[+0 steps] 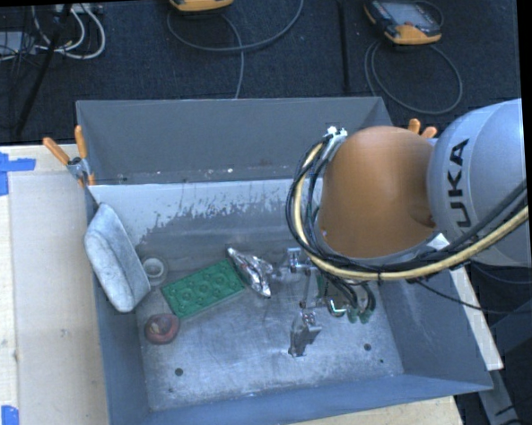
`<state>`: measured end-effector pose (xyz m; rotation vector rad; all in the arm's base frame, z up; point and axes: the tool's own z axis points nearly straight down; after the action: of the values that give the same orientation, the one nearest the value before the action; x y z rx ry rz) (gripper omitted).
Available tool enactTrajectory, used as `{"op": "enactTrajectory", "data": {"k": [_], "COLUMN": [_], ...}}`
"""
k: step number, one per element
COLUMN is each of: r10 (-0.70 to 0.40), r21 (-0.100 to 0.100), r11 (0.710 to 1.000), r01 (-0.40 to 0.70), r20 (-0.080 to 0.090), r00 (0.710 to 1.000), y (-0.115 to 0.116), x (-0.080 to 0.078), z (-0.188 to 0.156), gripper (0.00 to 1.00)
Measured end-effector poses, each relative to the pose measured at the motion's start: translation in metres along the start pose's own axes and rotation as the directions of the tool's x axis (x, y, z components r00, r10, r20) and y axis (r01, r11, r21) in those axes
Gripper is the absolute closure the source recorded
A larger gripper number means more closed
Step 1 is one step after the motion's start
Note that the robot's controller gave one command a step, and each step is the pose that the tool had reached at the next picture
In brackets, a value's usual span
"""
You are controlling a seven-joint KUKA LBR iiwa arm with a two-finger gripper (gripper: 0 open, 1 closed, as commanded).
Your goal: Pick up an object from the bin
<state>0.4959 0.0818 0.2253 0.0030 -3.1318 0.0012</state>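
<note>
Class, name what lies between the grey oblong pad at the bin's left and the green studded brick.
In the camera view, a small pale ring lies between the grey pad and the green studded brick.

A grey pad (114,257) leans at the bin's (243,132) left wall, a green studded plate (203,289) lies right of it touching a crumpled silver piece (252,273), a brown disc (162,327) sits nearer, and cables (80,37) lie on the far floor (149,70).
</note>
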Motion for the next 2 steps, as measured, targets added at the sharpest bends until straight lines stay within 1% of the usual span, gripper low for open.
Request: {"op": "enactTrajectory", "data": {"k": [1, 2], "r10": [-0.372, -0.489], "r21": [0.008, 0.002], "r11": [0.928, 0.872], "r01": [0.372, 0.489], "r20": [0.035, 0.013], "r00": [0.928, 0.872], "y": [0.062, 0.140], "x": [0.017, -0.005], "z": [0.152, 0.125], "gripper": [0.00, 0.00]}}
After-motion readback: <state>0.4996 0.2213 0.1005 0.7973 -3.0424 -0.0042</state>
